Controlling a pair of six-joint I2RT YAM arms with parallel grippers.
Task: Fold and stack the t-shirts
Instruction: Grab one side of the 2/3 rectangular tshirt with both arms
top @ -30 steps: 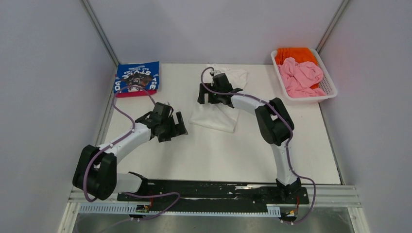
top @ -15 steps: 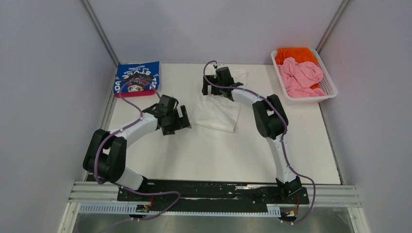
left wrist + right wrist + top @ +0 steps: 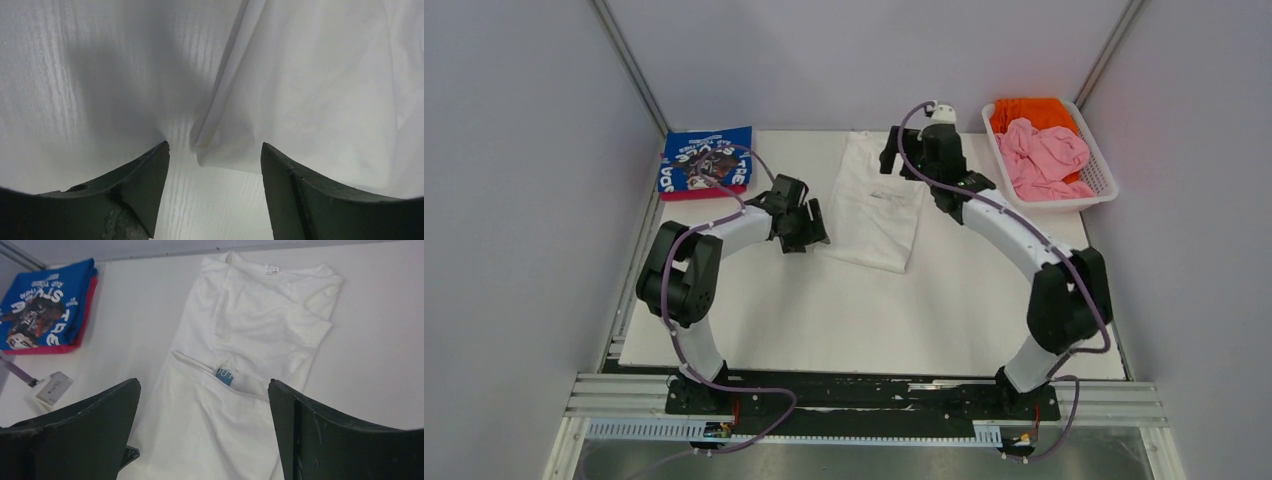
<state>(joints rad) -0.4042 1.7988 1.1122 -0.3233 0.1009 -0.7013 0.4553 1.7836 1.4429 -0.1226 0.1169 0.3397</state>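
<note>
- We see the left hand [image 3: 812, 228] low over the white tabletop [image 3: 874, 310], its jaws moderately apart and gripping nothing.
- A long white cotton t-shirt [image 3: 874, 215], folded lengthwise, lies flat just ahead of that hand. In the left wrist view, one near corner of it [image 3: 310, 90] sits between the fingertips of the left hand [image 3: 214, 147], which stay clear of the cloth.
- The right hand [image 3: 914, 165] hangs raised above the collar end, jaws wide and empty. The shirt [image 3: 250, 325] spreads out below the right hand [image 3: 203, 382], and a small blue tag [image 3: 225, 375] shows at a fold.
- Well beyond the left hand's outer side, a folded blue t-shirt with white lettering [image 3: 707, 160] rests on a folded pink t-shirt [image 3: 694, 193].
- Beside the right hand's outer side, a white plastic lattice basket [image 3: 1064, 203] holds a crumpled pink t-shirt [image 3: 1044, 155] and an orange t-shirt [image 3: 1024, 110].
</note>
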